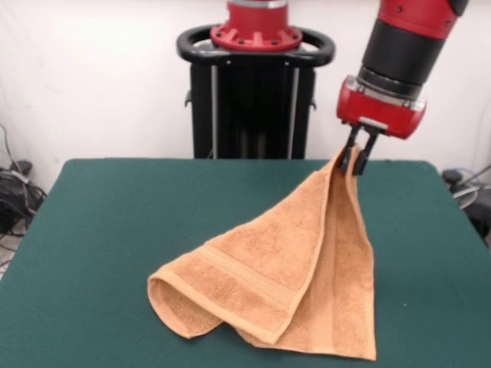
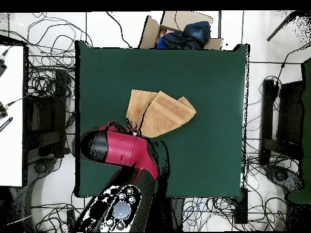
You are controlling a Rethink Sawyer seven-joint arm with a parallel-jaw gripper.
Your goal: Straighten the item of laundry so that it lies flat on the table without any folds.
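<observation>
The orange-tan towel (image 1: 291, 276) hangs from one corner and drapes down onto the dark green table (image 1: 115, 230), folded over itself, with its lower part resting near the front edge. My gripper (image 1: 354, 159) is shut on the towel's top corner, held above the table's far right part. In the overhead view the towel (image 2: 159, 110) lies doubled near the table's (image 2: 206, 91) middle, and the red arm (image 2: 121, 148) covers the gripper.
The robot's black pedestal (image 1: 253, 100) stands behind the table's far edge. A cardboard box with dark cloth (image 2: 182, 33) sits past the table's opposite side in the overhead view. Cables lie on the floor around the table.
</observation>
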